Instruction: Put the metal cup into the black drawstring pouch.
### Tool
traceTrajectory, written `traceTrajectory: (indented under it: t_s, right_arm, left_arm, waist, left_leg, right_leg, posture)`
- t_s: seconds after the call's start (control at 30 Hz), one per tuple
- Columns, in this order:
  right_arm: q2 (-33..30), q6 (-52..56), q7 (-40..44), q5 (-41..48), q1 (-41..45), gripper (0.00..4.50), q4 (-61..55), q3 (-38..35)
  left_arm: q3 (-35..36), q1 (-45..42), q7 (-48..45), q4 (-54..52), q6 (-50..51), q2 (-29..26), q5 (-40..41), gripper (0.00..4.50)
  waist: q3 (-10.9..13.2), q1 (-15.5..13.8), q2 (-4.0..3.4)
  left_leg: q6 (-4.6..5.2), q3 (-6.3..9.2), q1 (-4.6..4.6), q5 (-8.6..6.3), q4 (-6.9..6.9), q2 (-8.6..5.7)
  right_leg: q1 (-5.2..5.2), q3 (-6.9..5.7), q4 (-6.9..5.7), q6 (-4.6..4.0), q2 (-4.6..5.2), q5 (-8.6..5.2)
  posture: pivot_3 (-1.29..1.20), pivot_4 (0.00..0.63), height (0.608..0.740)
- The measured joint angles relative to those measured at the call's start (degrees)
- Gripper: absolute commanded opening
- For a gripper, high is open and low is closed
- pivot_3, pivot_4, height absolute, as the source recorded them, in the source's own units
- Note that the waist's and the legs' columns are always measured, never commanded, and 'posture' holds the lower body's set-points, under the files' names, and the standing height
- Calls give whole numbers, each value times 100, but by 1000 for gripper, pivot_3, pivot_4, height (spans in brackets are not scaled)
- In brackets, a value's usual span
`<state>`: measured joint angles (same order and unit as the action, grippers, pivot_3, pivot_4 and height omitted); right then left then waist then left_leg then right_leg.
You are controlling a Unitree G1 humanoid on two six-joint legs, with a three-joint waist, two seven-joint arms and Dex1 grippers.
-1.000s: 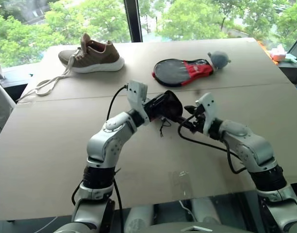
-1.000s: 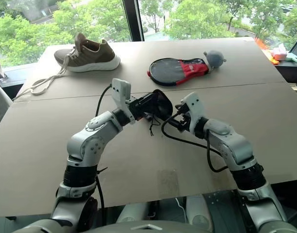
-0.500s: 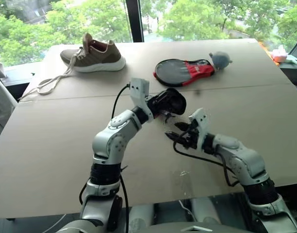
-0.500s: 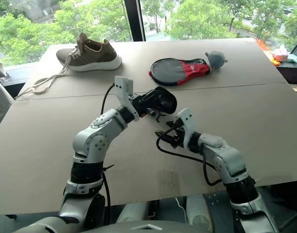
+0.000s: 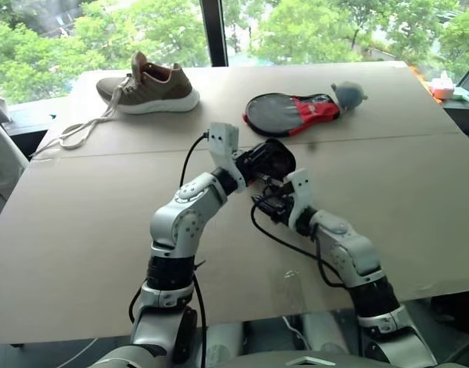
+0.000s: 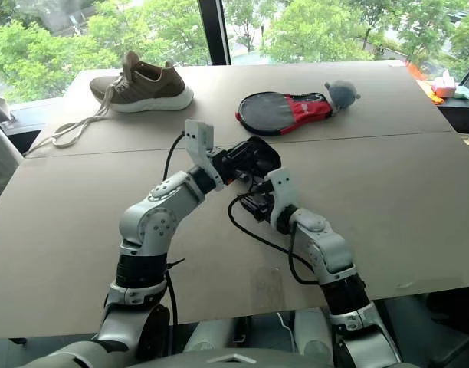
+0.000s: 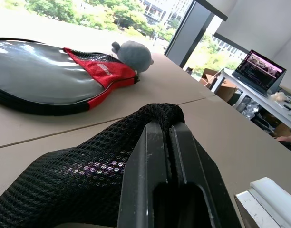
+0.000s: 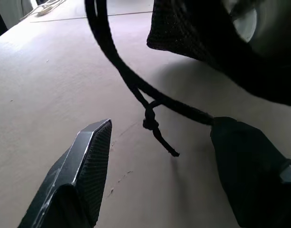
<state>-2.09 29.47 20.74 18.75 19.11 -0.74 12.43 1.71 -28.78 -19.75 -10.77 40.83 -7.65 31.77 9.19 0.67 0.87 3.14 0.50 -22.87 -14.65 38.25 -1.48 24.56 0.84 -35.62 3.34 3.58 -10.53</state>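
Note:
The black drawstring pouch [image 5: 271, 161], a bulging mesh bag, hangs just above the table [image 5: 81, 230] near its middle. My left gripper [image 7: 170, 127] is shut on a fold of its fabric [image 7: 64, 175]. The pouch's thin cord [image 8: 136, 88] dangles down, with a knot near its end just over the table. My right gripper [image 8: 163, 126] is open, right below and beside the pouch, its fingers on either side of the cord's knot without touching it. The metal cup shows partly inside the pouch's open mouth; faint glints show through the mesh, and I cannot tell what they are.
A brown shoe [image 5: 146, 86] with loose laces lies at the far left. A black-and-red paddle cover [image 5: 292, 111] and a grey plush toy [image 5: 348, 93] lie at the far middle. Beyond the table's right side stands a desk with a laptop [image 7: 262, 66].
My right gripper, still open, has dropped and swung left until it sits under the pouch at the cord. The left gripper has kept the pouch in place.

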Motion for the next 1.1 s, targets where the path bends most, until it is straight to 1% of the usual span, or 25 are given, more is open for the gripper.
traceTrajectory:
  t_s: [0.03,0.13,0.27,0.43,0.53,0.6,0.63,0.7,0.73,0.77,0.8,0.83,0.87,0.9,0.97,1.0,1.1]
  right_arm:
    - [31,-45,5,-8,7,2831,27,-9]
    - [125,-125,76,-10,44,1835,93,-46]
    - [5,-72,259,-18,10,35,72,-24]
    - [-178,-15,345,-22,-24,35,-124,-69]
    - [-501,-11,428,-81,-10,35,-415,-100]
    - [-886,23,605,-142,11,0,-618,-92]
    - [-1159,77,719,-164,53,0,-752,-109]
    - [-1672,165,969,-192,190,0,-981,-181]
    - [-2055,114,1222,-254,310,0,-1098,-170]
    - [-2259,42,1356,-317,381,0,-1144,-172]
    - [-2551,-179,1548,-452,474,0,-1172,-164]
    - [-2926,-482,1774,-631,584,0,-1170,-161]
    - [-3204,-795,1947,-827,699,0,-1115,-154]
    - [-3626,-1328,2220,-1075,905,0,-953,-143]
    - [-4074,-2086,2440,-1464,1351,0,-523,-214]
    - [-4161,-2558,2448,-1707,1692,0,-209,-216]
    - [-4155,-3719,2343,-2286,2551,0,636,-146]
  left_arm:
    - [0,0,0,1,-1,2,-1,0]
    - [-3,0,0,3,-4,20,-4,0]
    - [-3,0,1,3,-7,20,-14,0]
    - [-3,1,48,3,-7,41,-32,0]
    - [3,5,91,3,1,51,-21,0]
    - [32,60,-33,-6,-51,73,67,580]
    - [74,150,-221,-37,-130,79,210,771]
    - [165,256,-515,-149,-214,105,472,1683]
    - [165,251,-531,-235,-265,100,494,2174]
    - [156,252,-524,-279,-280,81,479,2621]
    - [103,266,-521,-342,-290,14,424,3060]
    - [35,341,-568,-444,-295,-81,414,3354]
    - [4,438,-661,-530,-302,-162,430,3354]
    - [-24,655,-872,-715,-295,-304,512,3354]
    - [-30,1009,-1264,-955,-233,-653,721,3354]
    - [-42,1147,-1516,-1047,-183,-874,824,3354]
    - [-150,1359,-2220,-1252,7,-1538,1093,3354]
  waist:
    - [0,0,0]
    - [0,-2,0]
    - [0,-3,0]
    - [0,-1,0]
    - [0,-6,0]
    - [0,-11,0]
    - [1,-6,0]
    - [2,-7,1]
    - [2,-8,1]
    - [2,-8,1]
    - [2,-8,1]
    - [2,-6,0]
    - [3,2,0]
    - [4,21,-2]
    - [7,44,3]
    - [9,48,4]
    - [15,43,-2]
  left_leg:
    - [0,0,0,0,0,0]
    - [1,1,0,-1,0,0]
    - [4,1,0,-2,0,0]
    - [13,2,0,-8,0,0]
    - [14,1,0,-8,0,-1]
    - [14,0,0,-8,1,-3]
    - [13,-3,-1,-8,1,-3]
    - [15,-2,-2,-9,1,-2]
    - [21,-2,-1,-12,2,-2]
    - [21,-2,0,-12,1,-2]
    - [23,-3,1,-13,2,-2]
    - [24,-7,2,-14,1,-3]
    - [24,-10,2,-14,2,-2]
    - [24,-18,2,-14,0,-2]
    - [24,-23,4,-13,-1,7]
    - [24,-24,5,-13,-2,10]
    - [23,-26,7,-13,-2,14]
  right_leg:
    - [0,0,0,0,0,0]
    - [0,0,0,0,0,0]
    - [0,0,0,0,1,0]
    - [0,0,-1,0,1,0]
    - [0,0,0,0,1,0]
    - [-1,0,0,0,3,0]
    - [0,1,1,0,5,0]
    - [1,-1,1,0,5,0]
    - [0,-2,1,0,4,-1]
    - [-1,-1,1,0,4,-1]
    - [-3,-2,2,0,3,-1]
    - [-2,0,3,1,3,-2]
    - [-3,1,5,1,2,-2]
    - [-1,7,9,2,2,-2]
    - [0,9,10,1,-3,-2]
    - [1,10,10,-1,-7,-3]
    - [2,11,8,-18,-12,-13]
  posture:
    - [0,150,740]
    - [0,150,740]
    - [0,150,740]
    - [0,150,740]
    - [0,150,740]
    - [0,150,740]
    - [0,150,740]
    - [0,150,740]
    - [0,150,740]
    - [0,150,740]
    - [0,150,740]
    - [0,150,740]
    - [0,150,740]
    - [0,150,740]
    - [0,150,740]
    - [0,150,740]
    - [0,150,740]
